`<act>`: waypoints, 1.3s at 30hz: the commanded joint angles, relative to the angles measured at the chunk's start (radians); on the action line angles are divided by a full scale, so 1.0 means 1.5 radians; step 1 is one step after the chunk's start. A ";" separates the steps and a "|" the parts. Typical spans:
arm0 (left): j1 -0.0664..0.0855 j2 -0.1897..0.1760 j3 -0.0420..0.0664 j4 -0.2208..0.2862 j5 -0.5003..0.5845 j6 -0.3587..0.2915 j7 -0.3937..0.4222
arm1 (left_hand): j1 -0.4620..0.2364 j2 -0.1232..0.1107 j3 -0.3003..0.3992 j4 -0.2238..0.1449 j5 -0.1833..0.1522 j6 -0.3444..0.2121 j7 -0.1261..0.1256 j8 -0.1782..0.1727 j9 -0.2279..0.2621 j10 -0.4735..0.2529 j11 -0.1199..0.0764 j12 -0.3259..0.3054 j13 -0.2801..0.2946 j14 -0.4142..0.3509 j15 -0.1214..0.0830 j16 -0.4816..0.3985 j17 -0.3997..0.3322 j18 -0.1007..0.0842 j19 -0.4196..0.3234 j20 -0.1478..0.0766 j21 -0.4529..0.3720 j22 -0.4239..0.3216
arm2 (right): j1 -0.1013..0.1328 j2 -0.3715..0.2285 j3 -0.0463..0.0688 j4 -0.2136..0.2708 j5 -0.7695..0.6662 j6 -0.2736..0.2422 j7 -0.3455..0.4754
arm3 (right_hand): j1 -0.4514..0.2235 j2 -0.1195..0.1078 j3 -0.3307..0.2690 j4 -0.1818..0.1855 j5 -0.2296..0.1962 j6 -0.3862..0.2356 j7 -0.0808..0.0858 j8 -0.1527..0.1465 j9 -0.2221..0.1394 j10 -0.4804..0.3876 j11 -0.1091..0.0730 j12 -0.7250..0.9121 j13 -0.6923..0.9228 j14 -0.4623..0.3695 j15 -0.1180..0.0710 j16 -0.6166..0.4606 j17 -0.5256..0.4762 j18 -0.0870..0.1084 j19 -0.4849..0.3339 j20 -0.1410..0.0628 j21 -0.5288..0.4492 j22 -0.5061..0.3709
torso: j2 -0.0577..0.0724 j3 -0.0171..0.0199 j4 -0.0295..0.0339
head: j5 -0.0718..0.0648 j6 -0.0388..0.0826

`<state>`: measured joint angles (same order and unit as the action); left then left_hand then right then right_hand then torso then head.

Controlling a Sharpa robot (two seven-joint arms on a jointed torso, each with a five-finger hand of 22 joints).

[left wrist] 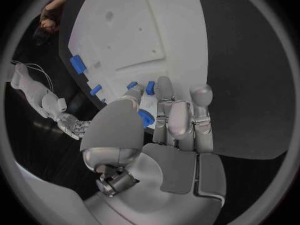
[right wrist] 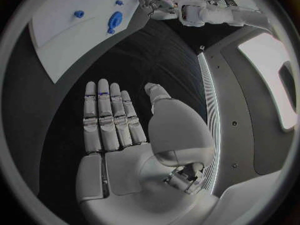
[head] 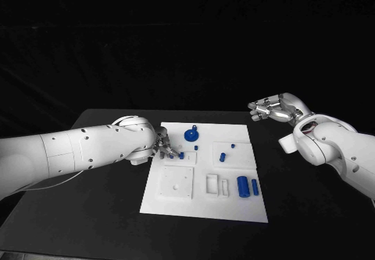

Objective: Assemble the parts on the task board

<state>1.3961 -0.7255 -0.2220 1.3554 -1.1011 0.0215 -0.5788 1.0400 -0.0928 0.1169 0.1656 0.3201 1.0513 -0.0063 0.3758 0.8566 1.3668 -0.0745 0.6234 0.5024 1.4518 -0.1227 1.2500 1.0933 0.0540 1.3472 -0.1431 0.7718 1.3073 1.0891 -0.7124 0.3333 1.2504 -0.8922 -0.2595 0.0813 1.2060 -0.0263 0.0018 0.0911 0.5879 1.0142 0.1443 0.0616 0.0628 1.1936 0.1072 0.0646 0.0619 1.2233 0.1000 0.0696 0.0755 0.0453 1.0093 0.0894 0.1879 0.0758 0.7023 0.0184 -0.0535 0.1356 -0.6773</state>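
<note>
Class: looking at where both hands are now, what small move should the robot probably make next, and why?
Probably open the closed left hand at the small blue parts under its fingertips at the task board edge. The right hand hangs open, away from the board.

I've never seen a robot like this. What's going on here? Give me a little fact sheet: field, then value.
Surface: black table
Task board: white plate in the middle of the table
Parts: small blue pieces on the board, among them a round disc-shaped one and two cylinders side by side
Left hand: at the board's left edge, fingers on small blue parts
Right hand: raised off the board to its right, holding nothing, fingers apart
</note>
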 commanded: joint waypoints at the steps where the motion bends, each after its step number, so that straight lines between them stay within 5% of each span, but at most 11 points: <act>1: -0.011 -0.002 -0.007 -0.004 0.007 0.018 -0.008 | 0.004 0.021 -0.002 -0.017 0.027 -0.009 0.000 -0.006 -0.001 -0.004 0.003 0.003 0.000 -0.006 0.001 -0.005 -0.002 -0.002 -0.003 0.001 -0.005 0.034 | -0.001 0.000 0.001 0.000 -0.005 0.003 0.006 | 0.000 0.005 -0.002 0.000 0.002 -0.003 0.001 0.001 0.001 -0.004 0.002 -0.003 0.000 -0.002 0.000 -0.003 -0.001 -0.001 -0.005 0.000 -0.004 -0.001 | 0.000 0.0000 -0.0001 | -0.001 0.000; 7: -0.011 -0.007 -0.001 -0.003 0.012 0.018 -0.003 | -0.008 0.028 -0.015 -0.037 0.026 -0.011 0.001 -0.006 -0.002 -0.005 0.003 0.003 -0.001 -0.006 0.001 -0.008 -0.004 -0.001 -0.002 0.002 -0.008 0.033 | -0.001 0.001 0.001 0.000 -0.005 0.003 0.006 | 0.001 0.006 -0.004 -0.001 0.003 -0.003 0.001 0.001 0.001 -0.004 0.002 -0.003 0.000 -0.003 0.000 -0.003 -0.001 -0.001 -0.005 0.000 -0.004 -0.001 | 0.000 -0.0005 -0.0011 | -0.002 0.001; 13: -0.011 -0.012 0.010 -0.005 0.029 0.013 0.007 | -0.009 0.004 -0.001 -0.009 0.019 -0.010 0.001 -0.004 -0.002 -0.005 0.004 0.003 -0.002 -0.008 0.002 -0.010 -0.007 -0.002 -0.003 0.002 -0.014 0.033 | -0.002 0.001 0.001 -0.001 -0.005 0.003 0.006 | 0.001 0.006 -0.003 -0.001 0.003 -0.004 0.001 0.001 0.001 -0.004 0.002 -0.003 0.000 -0.003 0.000 -0.003 -0.001 -0.001 -0.005 0.000 -0.004 -0.001 | 0.000 0.0008 0.0000 | -0.003 0.001; 21: -0.011 -0.014 0.024 -0.005 0.042 -0.010 0.022 | -0.006 -0.008 0.004 0.013 0.016 -0.013 0.005 -0.012 -0.011 -0.006 0.006 -0.002 -0.007 -0.010 0.003 -0.021 -0.017 -0.002 -0.006 0.004 -0.037 0.028 | -0.002 0.002 0.001 -0.001 -0.005 0.003 0.006 | 0.001 0.006 -0.002 -0.002 0.006 -0.004 0.001 0.001 0.001 -0.005 0.002 -0.003 0.000 -0.003 0.000 -0.003 -0.001 -0.001 -0.006 0.000 -0.004 -0.001 | 0.000 -0.0003 -0.0005 | -0.004 0.002; 26: -0.011 -0.018 0.040 0.000 0.048 -0.031 0.031 | -0.003 -0.011 0.003 0.021 0.014 -0.014 0.014 -0.038 -0.082 -0.010 0.010 -0.004 -0.008 -0.013 0.006 -0.031 -0.027 0.001 -0.008 0.006 -0.057 0.025 | -0.002 0.002 0.001 -0.002 -0.005 0.003 0.006 | 0.001 0.005 -0.002 -0.002 0.006 -0.004 0.001 0.001 0.001 -0.005 0.002 -0.003 0.000 -0.004 0.000 -0.003 -0.001 -0.001 -0.006 0.000 -0.005 -0.001 | 0.000 0.0006 -0.0004 | -0.004 0.003; 27: -0.011 -0.021 0.047 0.002 0.056 -0.040 0.046 | -0.001 -0.008 0.003 0.023 0.014 -0.025 0.022 -0.048 -0.119 -0.021 0.016 -0.008 -0.010 -0.023 0.011 -0.055 -0.053 0.005 -0.022 0.011 -0.100 0.012 | -0.002 0.002 0.001 -0.002 -0.005 0.003 0.006 | 0.001 0.005 -0.002 -0.002 0.006 -0.004 0.001 0.001 0.001 -0.005 0.002 -0.003 0.000 -0.004 0.000 -0.003 -0.001 -0.001 -0.006 0.000 -0.005 -0.001 | 0.000 0.0004 -0.0001 | -0.005 0.004; 30: -0.010 -0.026 0.057 0.004 0.085 -0.065 0.091 | 0.017 0.027 -0.002 0.010 0.015 -0.056 0.032 -0.034 -0.164 -0.049 0.027 -0.023 -0.032 -0.058 0.020 -0.121 -0.126 0.004 -0.046 0.020 -0.160 -0.010 | -0.003 0.002 0.001 -0.002 -0.005 0.003 0.006 | 0.001 0.005 -0.002 -0.002 0.006 -0.004 0.001 0.001 0.001 -0.005 0.002 -0.003 0.000 -0.004 0.000 -0.003 -0.001 -0.001 -0.006 0.000 -0.005 -0.001 | 0.000 0.0006 0.0007 | -0.005 0.005; 32: -0.009 -0.030 0.062 0.005 0.112 -0.087 0.142 | 0.053 0.045 0.002 -0.021 0.022 -0.068 0.038 -0.030 -0.190 -0.075 0.035 -0.044 -0.059 -0.089 0.027 -0.178 -0.177 0.005 -0.058 0.026 -0.194 -0.032 | -0.003 0.001 0.001 -0.002 -0.005 0.003 0.006 | 0.001 0.005 -0.002 -0.002 0.006 -0.004 0.001 0.001 0.001 -0.005 0.002 -0.003 0.000 -0.004 0.000 -0.003 -0.001 -0.001 -0.006 0.000 -0.005 -0.001 | 0.000 0.0008 0.0011 | -0.006 0.005; 34: -0.007 -0.031 0.066 0.004 0.140 -0.104 0.201 | 0.071 0.060 -0.006 -0.051 0.025 -0.072 0.043 -0.029 -0.252 -0.083 0.039 -0.052 -0.094 -0.093 0.032 -0.198 -0.195 0.006 -0.049 0.032 -0.229 -0.060 | -0.003 0.001 0.001 -0.002 -0.005 0.002 0.006 | 0.001 0.005 -0.002 -0.002 0.006 -0.004 0.001 0.001 0.001 -0.005 0.002 -0.003 0.000 -0.004 0.000 -0.003 -0.001 -0.001 -0.006 0.000 -0.005 -0.001 | 0.000 0.0012 0.0008 | -0.005 0.007; 36: -0.005 -0.029 0.067 0.003 0.159 -0.121 0.252 | 0.120 0.063 0.012 -0.085 0.021 -0.074 0.057 -0.053 -0.309 -0.110 0.055 -0.110 -0.148 -0.127 0.046 -0.243 -0.227 0.004 -0.074 0.044 -0.269 -0.087 | -0.003 0.001 0.001 -0.001 -0.005 0.002 0.006 | 0.001 0.005 -0.002 -0.002 0.006 -0.004 0.001 0.001 0.001 -0.005 0.002 -0.003 0.000 -0.004 0.000 -0.003 -0.001 -0.001 -0.006 0.000 -0.005 -0.001 | 0.000 0.0012 0.0006 | -0.005 0.008; 39: -0.004 -0.024 0.069 0.001 0.171 -0.145 0.315 | 0.184 0.060 0.028 -0.134 -0.028 -0.016 0.063 -0.109 -0.426 -0.080 0.068 -0.245 -0.276 -0.132 0.058 -0.282 -0.278 0.010 -0.065 0.056 -0.320 -0.131 | -0.003 0.001 0.001 -0.001 -0.004 0.002 0.006 | 0.001 0.005 -0.002 -0.002 0.006 -0.004 0.001 0.001 0.001 -0.005 0.002 -0.003 0.000 -0.004 0.000 -0.003 -0.001 -0.001 -0.006 0.000 -0.005 -0.001 | 0.000 0.0004 0.0002 | -0.006 0.009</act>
<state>1.3881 -0.7659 -0.1202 1.3558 -0.9188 -0.1147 -0.2914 1.3038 -0.0023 0.1551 -0.0245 0.2874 1.0180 0.0881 0.2226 0.2377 1.2464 0.0224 0.2812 0.1120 1.2563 -0.0376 0.8335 0.6845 0.0539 1.2507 -0.0641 0.2995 1.1179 1.0858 -0.7113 0.3333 1.2473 -0.8924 -0.2595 0.0815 1.2060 -0.0263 0.0018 0.0911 0.5926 1.0142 0.1444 0.0616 0.0626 1.1936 0.1072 0.0646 0.0619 1.2234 0.0999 0.0696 0.0755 0.0452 1.0092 0.0894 0.1879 0.0750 0.7021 0.0198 -0.0527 0.1275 -0.6650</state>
